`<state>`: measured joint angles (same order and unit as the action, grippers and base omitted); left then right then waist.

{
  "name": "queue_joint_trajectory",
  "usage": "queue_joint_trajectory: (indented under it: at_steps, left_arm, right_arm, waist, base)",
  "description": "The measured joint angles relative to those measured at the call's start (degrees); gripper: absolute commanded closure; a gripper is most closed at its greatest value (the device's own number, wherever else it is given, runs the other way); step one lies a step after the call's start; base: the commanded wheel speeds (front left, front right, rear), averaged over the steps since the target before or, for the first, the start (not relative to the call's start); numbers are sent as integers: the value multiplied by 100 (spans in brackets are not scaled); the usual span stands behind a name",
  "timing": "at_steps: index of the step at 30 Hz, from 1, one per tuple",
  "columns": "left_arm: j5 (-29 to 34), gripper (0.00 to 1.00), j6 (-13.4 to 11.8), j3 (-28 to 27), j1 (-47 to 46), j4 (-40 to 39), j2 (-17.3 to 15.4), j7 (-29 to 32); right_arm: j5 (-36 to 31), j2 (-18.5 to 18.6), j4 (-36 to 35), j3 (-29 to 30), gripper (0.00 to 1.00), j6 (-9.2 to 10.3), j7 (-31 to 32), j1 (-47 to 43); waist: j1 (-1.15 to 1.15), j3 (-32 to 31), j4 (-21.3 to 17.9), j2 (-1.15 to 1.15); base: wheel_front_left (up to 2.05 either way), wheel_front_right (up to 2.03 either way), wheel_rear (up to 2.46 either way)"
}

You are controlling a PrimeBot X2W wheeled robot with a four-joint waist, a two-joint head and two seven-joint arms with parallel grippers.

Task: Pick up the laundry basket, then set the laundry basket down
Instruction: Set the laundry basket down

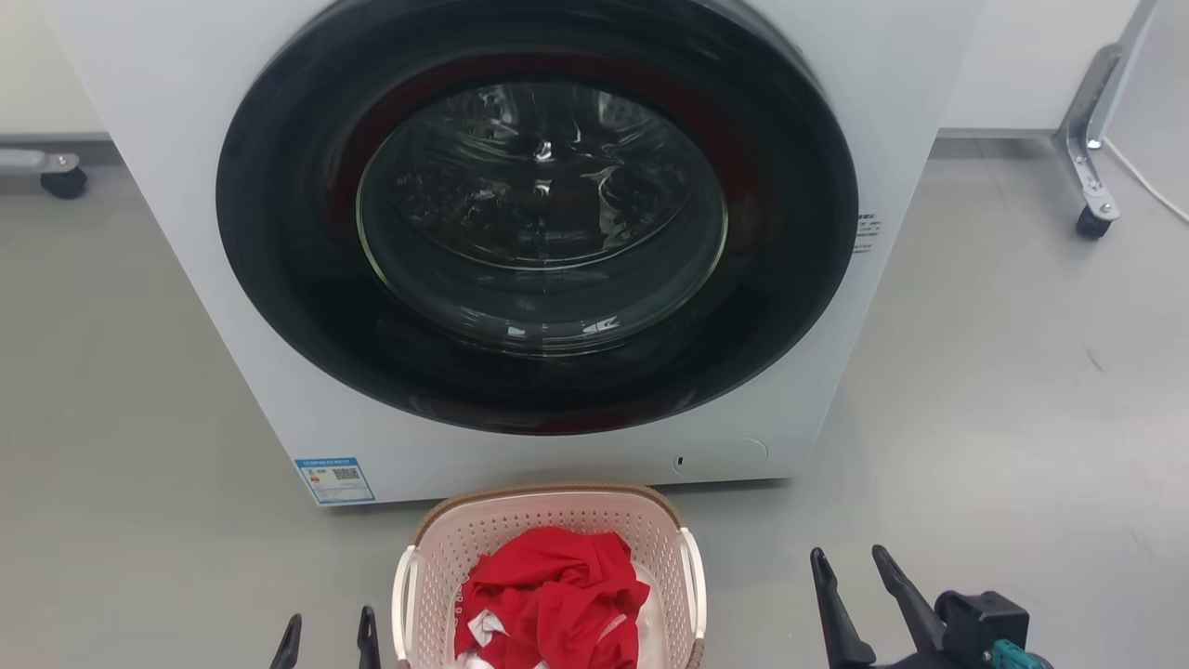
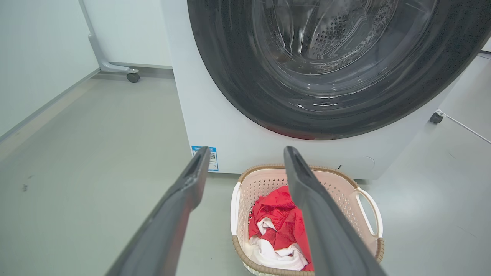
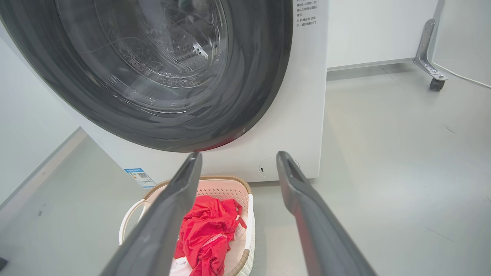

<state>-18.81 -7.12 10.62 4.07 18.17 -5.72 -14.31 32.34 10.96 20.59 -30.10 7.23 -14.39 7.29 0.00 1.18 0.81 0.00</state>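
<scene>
The laundry basket [image 1: 557, 509] is sitting upright on the grey floor [image 1: 975, 372], just in front of the white washer [image 1: 279, 372] and below its round dark door [image 1: 539, 214], which is standing shut. A crumpled red garment [image 1: 548, 595] is lying inside the basket, with a bit of white cloth [image 1: 483, 632] showing under it. White handles are running down both short sides of the basket.

The left tool [image 1: 328, 641] is hanging just beside the basket's left handle [image 1: 404, 595], its two dark fingers spread apart and gripping nothing. Whether it is touching the handle is not clear. In the left wrist view the basket is lying beyond and below those parted fingers.

The right tool [image 1: 850, 562] is hovering over bare floor, well apart from the basket's right handle [image 1: 692, 581], fingers likewise spread and empty.

A blue label [image 1: 334, 478] is sticking to the washer's lower left corner. Farther out, a caster [image 1: 1093, 223] of a metal frame is resting on the floor to the right, with a white cable [image 1: 1152, 186] trailing past it.
</scene>
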Motion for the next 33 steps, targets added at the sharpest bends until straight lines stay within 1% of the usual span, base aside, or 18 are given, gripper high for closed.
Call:
queue_joint_trajectory:
  at_steps: [6,11,15,21,33]
  left_arm:
    - [288,0,0,-256,466,-469,58,0]
    - [505,0,-1,-298,591,-824,100,0]
    - [601,0,-1,-305,685,-1032,145,0]
    - [694,0,-1,-302,757,-1266,175,0]
    - [809,0,-1,-300,826,-1541,198,-1]
  right_arm:
    - [-389,-119,-389,282,0,0,-2,-402]
    - [-712,-194,-735,547,0,0,-7,-653]
    - [-847,-275,-901,659,0,0,-7,-723]
    - [-1082,-330,-1094,798,0,1,-7,-853]
    - [-1307,-434,-1311,975,0,1,-7,-952]
  waist:
    - [0,-151,-59,0]
    - [0,-189,-110,0]
    - [0,-199,-126,0]
    - [0,-197,-135,0]
    - [0,-155,-127,1]
  base:
    - [0,0,0]
    - [0,0,0]
    - [0,0,0]
    - [0,0,0]
    - [0,0,0]
